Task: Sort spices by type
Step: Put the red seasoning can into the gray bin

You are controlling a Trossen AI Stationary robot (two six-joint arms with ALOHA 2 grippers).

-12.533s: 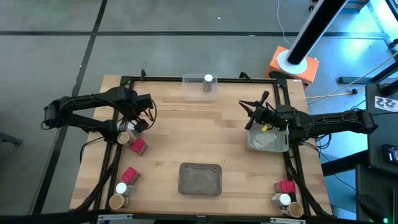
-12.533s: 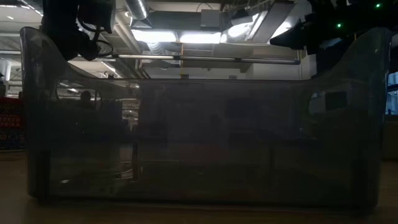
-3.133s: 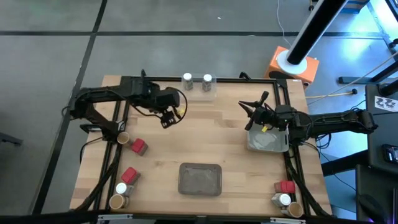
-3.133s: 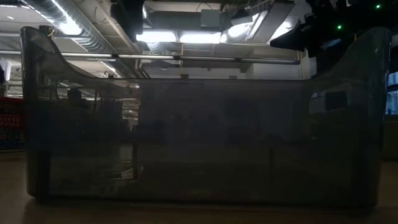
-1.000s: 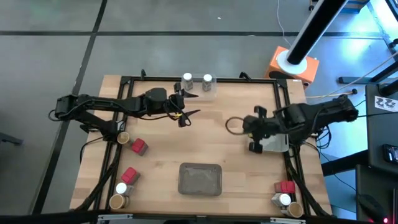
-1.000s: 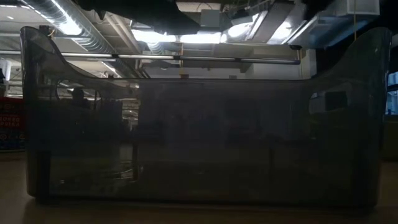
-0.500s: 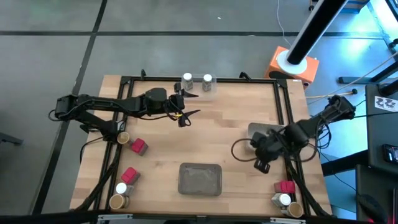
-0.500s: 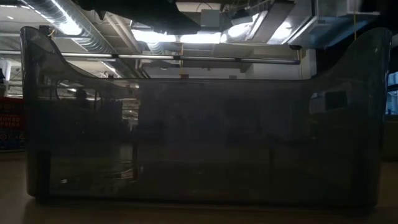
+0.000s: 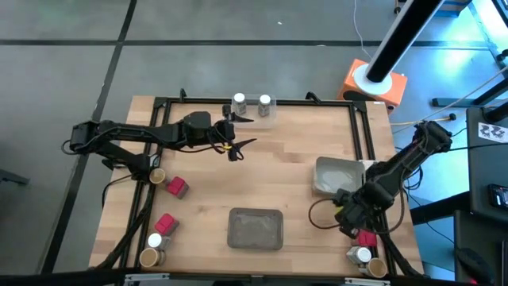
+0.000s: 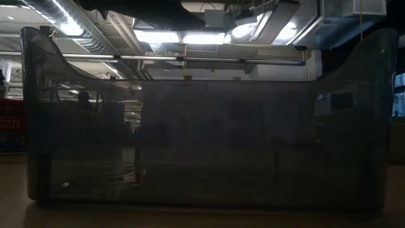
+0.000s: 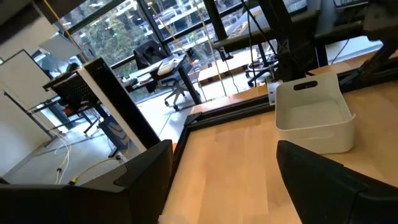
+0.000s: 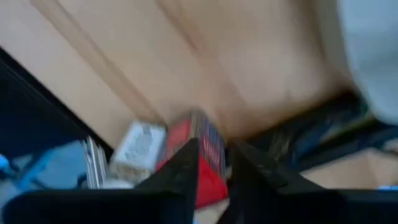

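Red pack (image 12: pixel 205 163) beside white-capped jar (image 12: pixel 138 147), before right pincer (image 12: pixel 212 163).

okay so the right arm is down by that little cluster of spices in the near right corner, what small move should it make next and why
Probably open wider and ease down over the small red boxy pack. The right gripper points straight at it with its fingers only narrowly parted, and nothing is held yet. The left gripper hangs open near the two white-capped jars.

The worktop (image 9: pixel 278 175) is pale wood in smooth planks, framed by matt black metal rails (image 9: pixel 254 102). The white bin (image 11: pixel 311 115) looks like matt plastic. The red pack (image 12: pixel 208 168) seems glossy, though it is blurred.
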